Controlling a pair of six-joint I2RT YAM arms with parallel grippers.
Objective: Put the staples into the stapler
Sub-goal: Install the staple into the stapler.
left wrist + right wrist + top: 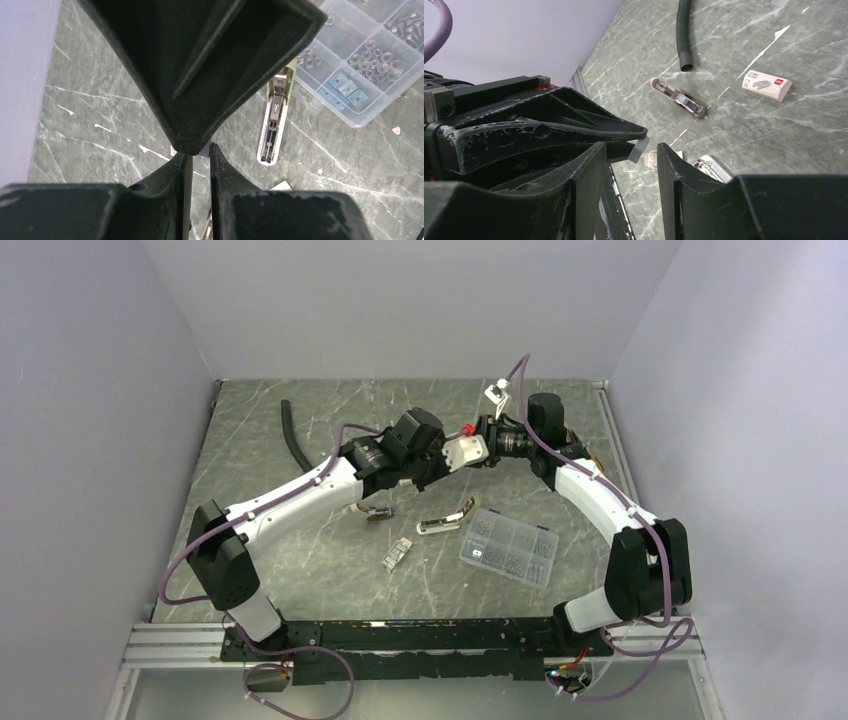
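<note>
The stapler (273,125) lies opened out on the table, its olive top at the far end and its silver-white channel facing up; it also shows as stapler (447,518) and stapler (713,168). My left gripper (200,150) is shut on a small grey strip of staples (640,149), held in the air above the table. My right gripper (628,151) is open, its fingers either side of that strip and the left fingertips, and the strip touches neither pad. In the top view the left gripper (432,472) and right gripper (447,462) meet tip to tip behind the stapler.
A clear compartment box (509,548) of metal bits sits right of the stapler. A small white staple box (768,85) and a tan and metal part (679,98) lie left of it. A black ribbed hose (294,434) lies at the back left.
</note>
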